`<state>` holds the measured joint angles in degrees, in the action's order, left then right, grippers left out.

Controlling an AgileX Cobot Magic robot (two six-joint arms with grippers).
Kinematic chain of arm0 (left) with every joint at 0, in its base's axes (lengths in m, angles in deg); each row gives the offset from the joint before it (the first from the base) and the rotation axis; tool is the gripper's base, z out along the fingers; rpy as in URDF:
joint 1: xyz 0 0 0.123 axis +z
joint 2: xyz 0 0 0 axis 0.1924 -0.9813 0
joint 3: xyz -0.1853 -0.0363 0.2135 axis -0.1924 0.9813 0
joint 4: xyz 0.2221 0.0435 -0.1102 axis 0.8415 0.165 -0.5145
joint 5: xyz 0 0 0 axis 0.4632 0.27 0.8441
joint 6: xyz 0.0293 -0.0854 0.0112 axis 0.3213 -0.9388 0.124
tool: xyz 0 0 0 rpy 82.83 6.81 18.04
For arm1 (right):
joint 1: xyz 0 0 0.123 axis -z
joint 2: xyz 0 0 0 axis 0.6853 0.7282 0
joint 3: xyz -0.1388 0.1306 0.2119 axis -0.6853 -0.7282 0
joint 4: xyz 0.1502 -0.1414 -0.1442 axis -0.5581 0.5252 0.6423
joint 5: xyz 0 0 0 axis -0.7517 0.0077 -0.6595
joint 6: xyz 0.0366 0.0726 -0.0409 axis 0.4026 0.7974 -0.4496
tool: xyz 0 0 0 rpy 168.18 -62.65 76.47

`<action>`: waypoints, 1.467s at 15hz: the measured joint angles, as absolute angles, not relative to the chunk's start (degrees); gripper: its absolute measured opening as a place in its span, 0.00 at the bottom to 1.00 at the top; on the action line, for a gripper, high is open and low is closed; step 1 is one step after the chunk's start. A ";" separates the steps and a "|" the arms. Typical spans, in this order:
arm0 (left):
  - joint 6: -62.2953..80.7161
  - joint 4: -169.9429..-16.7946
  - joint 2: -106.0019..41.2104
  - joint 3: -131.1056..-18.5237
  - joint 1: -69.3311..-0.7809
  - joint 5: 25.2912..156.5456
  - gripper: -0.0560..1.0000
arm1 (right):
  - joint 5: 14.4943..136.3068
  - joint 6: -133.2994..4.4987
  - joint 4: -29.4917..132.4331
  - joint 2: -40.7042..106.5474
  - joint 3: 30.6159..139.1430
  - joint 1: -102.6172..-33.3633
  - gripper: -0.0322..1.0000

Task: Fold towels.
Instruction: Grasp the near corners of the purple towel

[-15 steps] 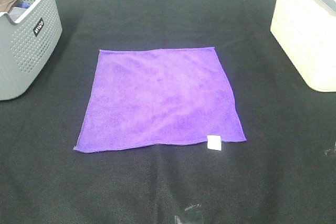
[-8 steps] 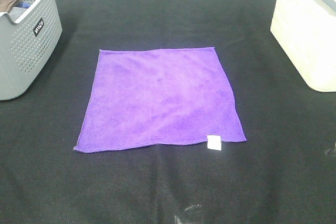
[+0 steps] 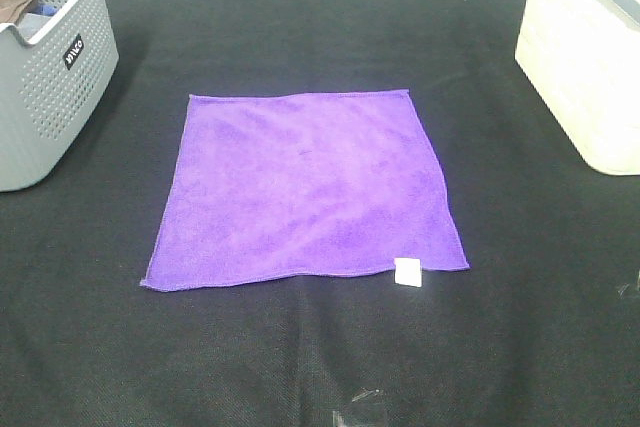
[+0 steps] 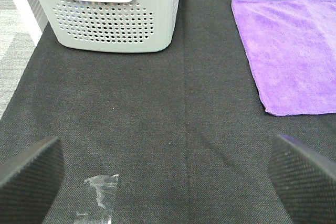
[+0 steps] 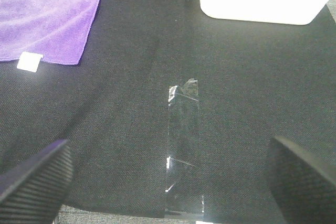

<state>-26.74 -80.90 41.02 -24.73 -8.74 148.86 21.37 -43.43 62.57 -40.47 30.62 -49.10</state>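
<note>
The purple towel [image 3: 305, 187] lies spread flat as one layer in the middle of the black table, with its small white tag [image 3: 407, 272] at the near right corner. It also shows in the left wrist view [image 4: 291, 51] and in the right wrist view [image 5: 50, 11], where the tag [image 5: 30, 62] is seen too. My left gripper [image 4: 168, 182] is open and empty, above bare cloth to the near left of the towel. My right gripper [image 5: 168, 182] is open and empty, near the table's front edge, right of the towel. Neither arm shows in the high view.
A grey perforated basket [image 3: 45, 67] with brown and blue cloth bits stands at the back left; it shows in the left wrist view [image 4: 113, 17]. A cream box [image 3: 590, 57] stands at the back right. Clear tape strips [image 5: 182, 145] stick to the black table cover [image 3: 300, 7].
</note>
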 joint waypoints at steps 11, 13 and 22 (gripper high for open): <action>-26.62 -83.59 -8.71 -38.08 -8.74 151.55 0.99 | 25.32 -42.57 58.05 17.45 51.87 -49.10 0.96; -23.87 -90.70 -23.32 -38.37 -10.41 141.01 0.99 | 31.22 -44.75 54.95 33.61 56.63 -47.90 0.96; -25.25 -96.94 -61.71 -52.41 -22.27 123.99 0.99 | 34.26 -73.80 25.27 58.42 60.70 -39.14 0.96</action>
<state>-25.25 -96.94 -61.71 -52.41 -22.27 123.99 34.26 -73.80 25.27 58.42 60.70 -39.14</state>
